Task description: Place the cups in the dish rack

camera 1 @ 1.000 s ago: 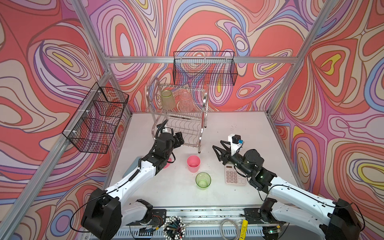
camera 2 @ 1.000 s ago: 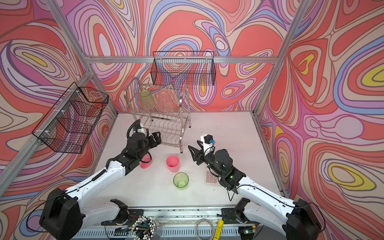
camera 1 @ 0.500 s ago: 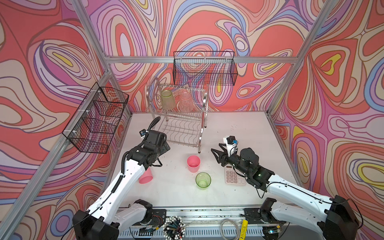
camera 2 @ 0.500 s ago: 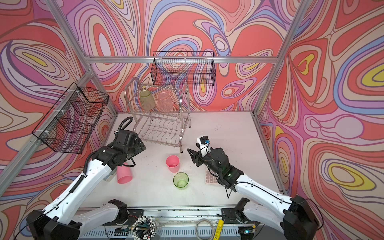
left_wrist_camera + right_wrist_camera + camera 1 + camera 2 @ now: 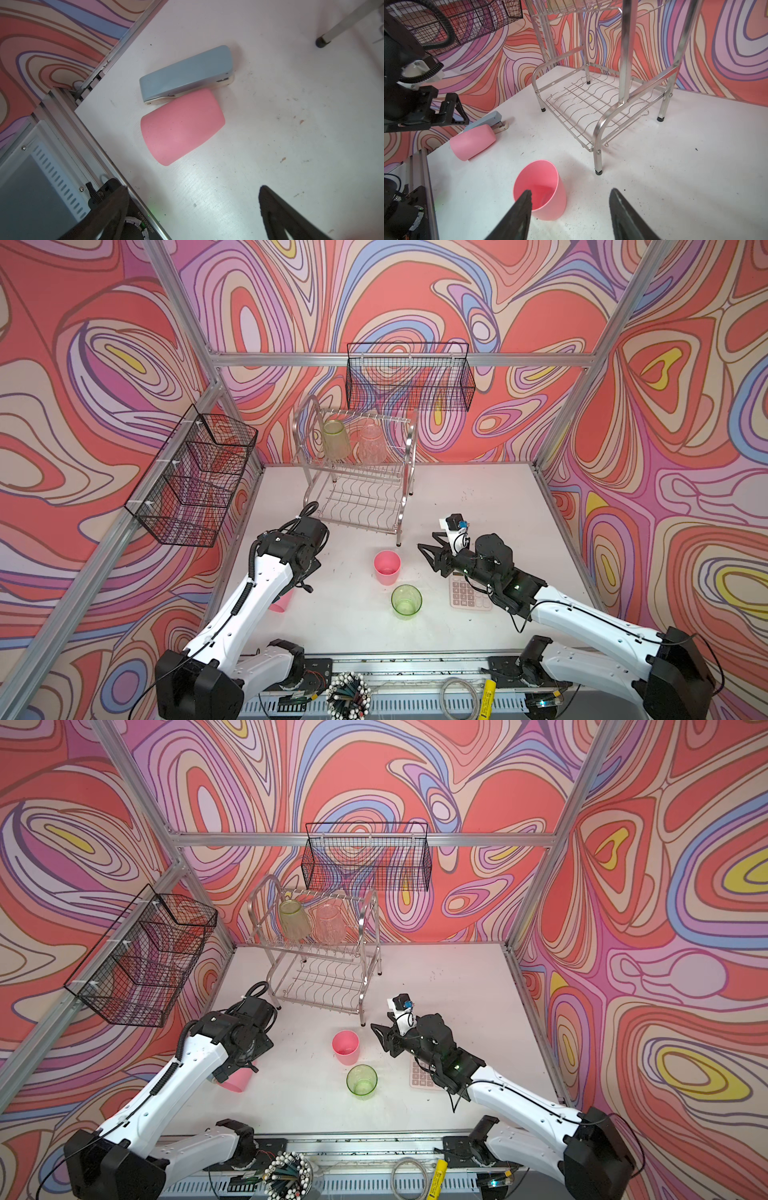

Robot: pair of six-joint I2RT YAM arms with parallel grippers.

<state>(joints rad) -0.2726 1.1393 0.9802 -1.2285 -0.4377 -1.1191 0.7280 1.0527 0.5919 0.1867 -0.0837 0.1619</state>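
Observation:
The silver dish rack [image 5: 357,489] [image 5: 320,973] stands at the back, with a green cup [image 5: 334,438] and a clear ribbed cup [image 5: 372,443] on its upper tier. One pink cup [image 5: 182,126] [image 5: 280,603] [image 5: 473,141] lies on its side by the table's left edge, touching a blue stapler [image 5: 187,74]. My left gripper [image 5: 193,209] hovers wide open over it, holding nothing. Another pink cup [image 5: 387,567] [image 5: 539,187] stands upright mid-table, with a green cup [image 5: 406,600] [image 5: 362,1080] just in front of it. To the right of that upright cup is my right gripper [image 5: 428,551] [image 5: 571,193], open and empty.
A calculator [image 5: 467,593] lies under my right arm. Black wire baskets hang on the left wall [image 5: 195,477] and the back wall [image 5: 409,377]. The rack's near foot [image 5: 598,171] stands close to the upright pink cup. A pen holder [image 5: 348,693] sits at the front rail.
My left gripper drew back from the rack toward the front left and opened; the pink cup under my left arm now lies farther to the front left. My right gripper edged toward the upright pink cup.

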